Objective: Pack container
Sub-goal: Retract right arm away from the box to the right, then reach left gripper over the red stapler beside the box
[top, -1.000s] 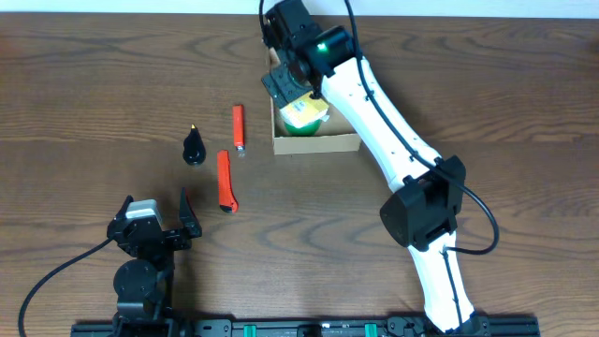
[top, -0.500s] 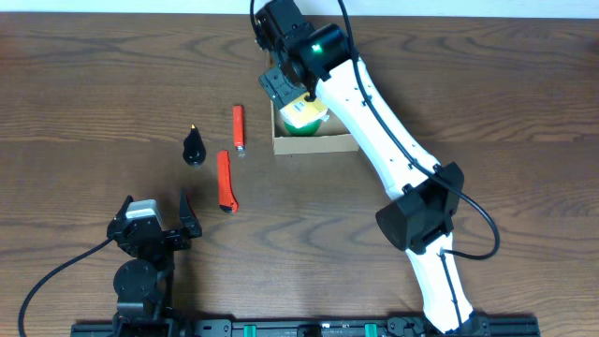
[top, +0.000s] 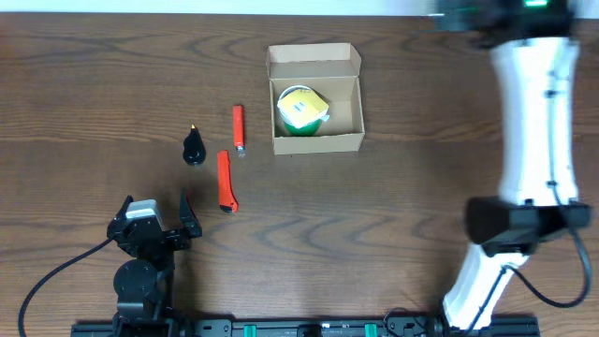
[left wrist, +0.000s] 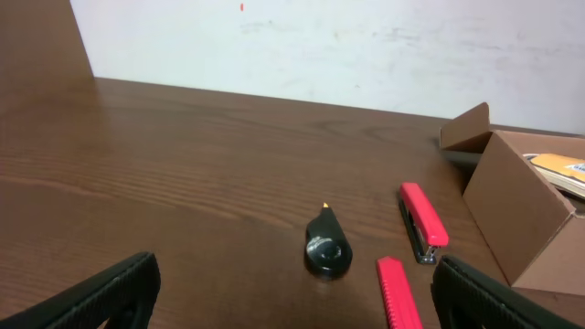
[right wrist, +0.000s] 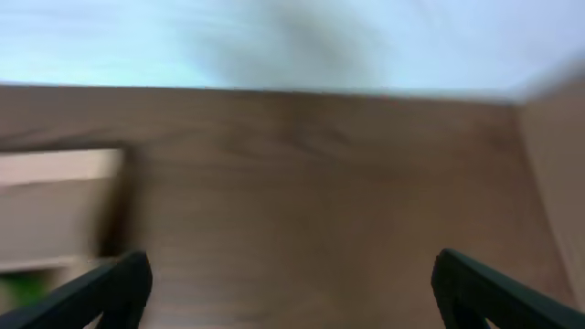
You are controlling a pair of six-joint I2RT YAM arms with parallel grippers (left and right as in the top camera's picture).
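The container [top: 315,98] sits open at the far middle of the surface [top: 94,94]. The loose red tool [top: 226,181], lengthwise near-to-far, lies just ahead of the released left gripper [top: 155,210]. The right gripper [right wrist: 291,283], also spread empty, hangs far right.

Showing a glossy white tubular right arm [top: 533,112], carrying a boxy black elbow housing [top: 522,225] and a small green indicator light [top: 535,4]. Trailing a thin black cable [top: 47,281] from the squat matte black left arm [top: 140,276]. Ending in a black two-finger left gripper [top: 155,200], wearing ribbed fingers [left wrist: 110,291].
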